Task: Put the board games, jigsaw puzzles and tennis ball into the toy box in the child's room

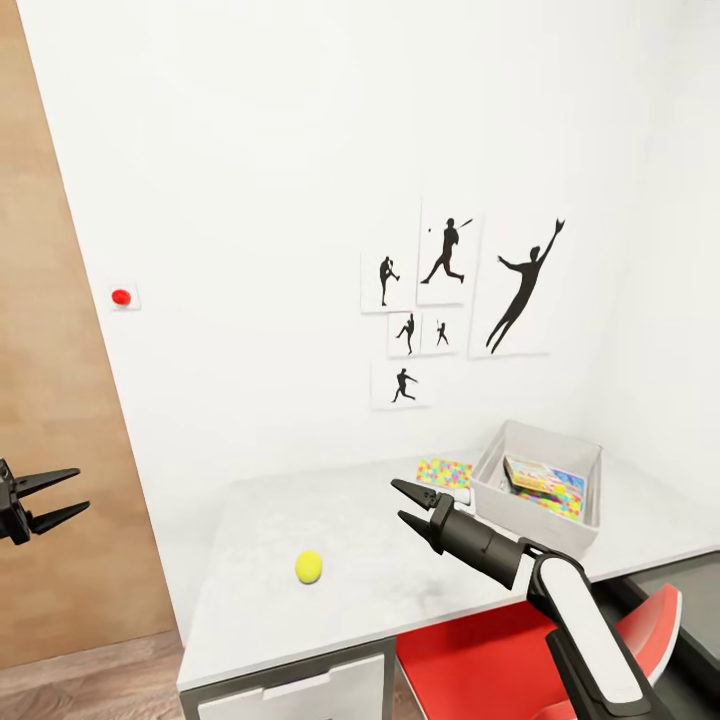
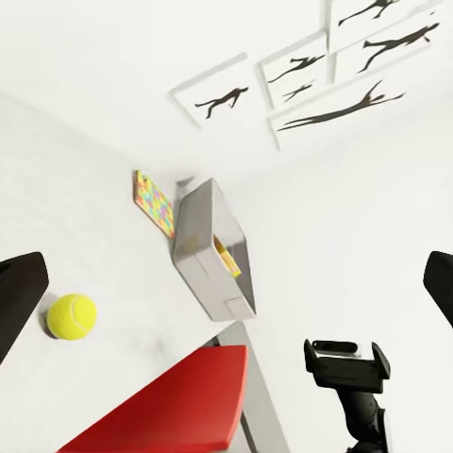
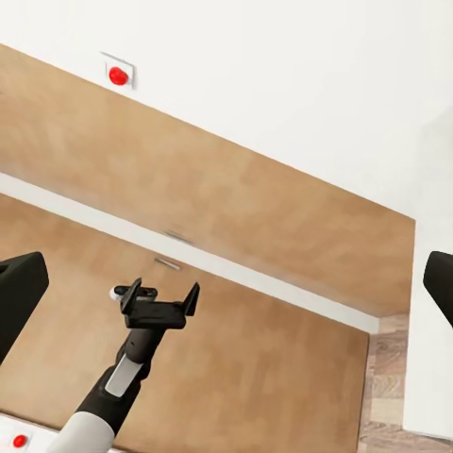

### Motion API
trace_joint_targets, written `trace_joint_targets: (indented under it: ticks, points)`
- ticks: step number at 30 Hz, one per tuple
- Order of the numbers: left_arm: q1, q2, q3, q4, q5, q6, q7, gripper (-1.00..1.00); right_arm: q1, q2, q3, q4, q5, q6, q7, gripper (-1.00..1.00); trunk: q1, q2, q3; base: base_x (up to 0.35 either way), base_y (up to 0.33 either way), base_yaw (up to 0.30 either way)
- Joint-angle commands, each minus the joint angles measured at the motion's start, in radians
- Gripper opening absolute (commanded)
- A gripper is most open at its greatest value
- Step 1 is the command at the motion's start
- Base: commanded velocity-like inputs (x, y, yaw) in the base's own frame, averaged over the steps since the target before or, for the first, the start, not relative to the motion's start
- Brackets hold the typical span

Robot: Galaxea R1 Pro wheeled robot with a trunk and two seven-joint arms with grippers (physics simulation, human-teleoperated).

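The desk [image 1: 360,590] has a pale grey top. On it, the ball [image 1: 309,567] lies alone, below and to the left of the right claw [image 1: 408,503] in the head view. A puzzle [image 1: 444,472] lies flat just beyond the claw, beside the bin [image 1: 500,500], which stands to the claw's right holding colourful flat toys.
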Motion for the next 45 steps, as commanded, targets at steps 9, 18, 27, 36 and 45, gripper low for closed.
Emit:
trace_joint_targets:
  ticks: [9,18,27,36,45]
  points:
    - [-0.001,-0.002,0.000,0.000,-0.002,0.009,-0.005,1.00,-0.001,0.000,-0.004,-0.002,0.009,-0.001,0.009,1.00,-0.034,0.062,0.027,0.000,0.000,0.000]
    - [-0.001,-0.004,0.000,0.000,-0.002,0.008,-0.005,1.00,-0.001,0.000,-0.004,0.000,0.009,-0.002,0.010,1.00,-0.069,0.125,0.055,0.000,0.000,-0.136]
    - [-0.001,-0.009,0.002,-0.001,-0.002,0.005,-0.005,1.00,-0.001,-0.001,-0.004,0.000,0.009,-0.001,0.011,1.00,-0.103,0.188,0.083,0.000,0.000,-0.271]
    - [-0.001,-0.009,0.002,-0.001,-0.002,0.001,-0.005,1.00,-0.001,0.000,-0.004,0.000,0.009,-0.002,0.010,1.00,-0.138,0.251,0.111,0.000,0.000,-0.176]
    - [-0.001,-0.009,0.001,-0.001,-0.001,0.000,-0.005,1.00,-0.001,0.000,-0.004,0.000,0.010,-0.002,0.009,1.00,-0.172,0.314,0.139,0.000,0.000,-0.010]
